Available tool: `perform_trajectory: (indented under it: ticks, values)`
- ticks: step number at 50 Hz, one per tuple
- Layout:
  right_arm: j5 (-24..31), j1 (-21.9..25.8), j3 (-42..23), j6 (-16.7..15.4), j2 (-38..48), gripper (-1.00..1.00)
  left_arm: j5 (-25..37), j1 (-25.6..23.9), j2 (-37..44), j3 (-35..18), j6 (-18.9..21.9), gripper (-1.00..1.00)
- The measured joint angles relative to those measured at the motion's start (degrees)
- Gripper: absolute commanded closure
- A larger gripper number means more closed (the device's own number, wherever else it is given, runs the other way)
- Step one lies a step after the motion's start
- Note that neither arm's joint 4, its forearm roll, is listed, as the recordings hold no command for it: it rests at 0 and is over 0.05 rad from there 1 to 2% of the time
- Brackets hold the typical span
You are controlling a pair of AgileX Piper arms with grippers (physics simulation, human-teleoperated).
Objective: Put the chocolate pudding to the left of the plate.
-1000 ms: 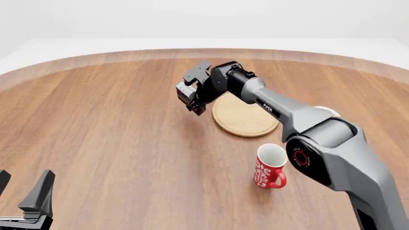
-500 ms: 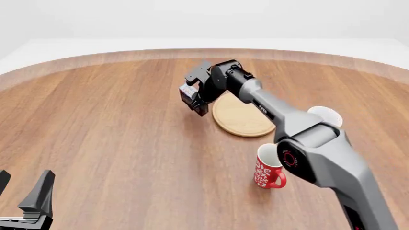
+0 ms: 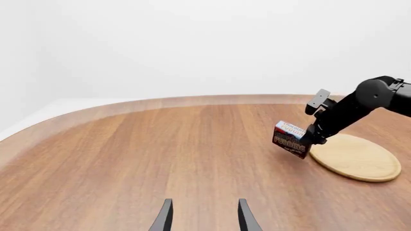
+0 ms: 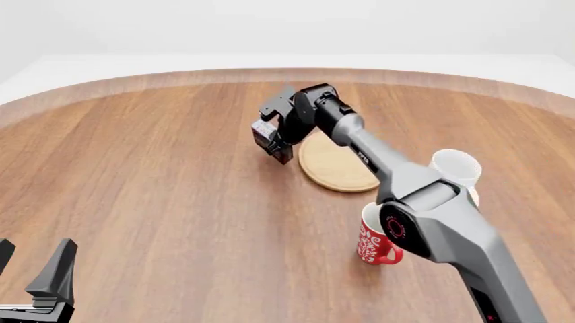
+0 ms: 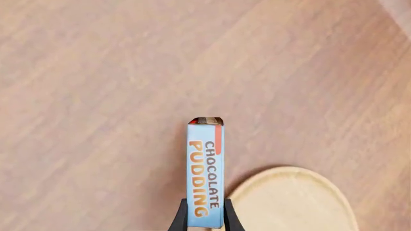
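Right fingers [image 5: 205, 217] pinching pudding [image 4: 264, 132] off the surface [image 4: 161, 202] just left of plate [image 4: 337, 165], forearm swung further forward, white mug [image 4: 456, 167] uncovered, left fingers [image 3: 204, 216] spread, unmoved

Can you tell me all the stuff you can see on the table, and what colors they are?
chocolate pudding: 1, dark brown front with a light blue side, held in the air just left of the plate.
plate: 1, light tan wood, flat on the table near the middle.
red mug: 1, red with a white pattern, upright, nearer the camera than the plate.
white mug: 1, white, right of the plate, partly hidden behind the right arm.
table: 1, brown wood with a curved far edge.
right gripper: 1, black, closed on the pudding.
left gripper: 1, black, open and empty, low at the near left.
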Motion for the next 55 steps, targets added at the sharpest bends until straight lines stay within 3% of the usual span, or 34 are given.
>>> perform_trajectory:
  ticks: [8, 9, 19, 28, 55]
  values:
    - [1.62, -0.04, -2.64, -0.06, 1.36, 1.0, 0.0, 0.0, 0.0, 0.0, 0.0, -1.0]
    - [2.07, -0.1, -3.42, -0.09, 1.76, -1.0, 0.0, 0.0, 0.0, 0.0, 0.0, -1.0]
    - [5.86, -0.46, -11.53, 0.49, 3.74, -1.0, 0.0, 0.0, 0.0, 0.0, 0.0, -1.0]
    - [6.63, -1.11, -13.74, 0.35, 2.78, -1.0, 0.0, 0.0, 0.0, 0.0, 0.0, -1.0]
    - [-8.34, -1.15, 14.96, 0.99, -15.96, -1.0, 0.0, 0.0, 0.0, 0.0, 0.0, -1.0]
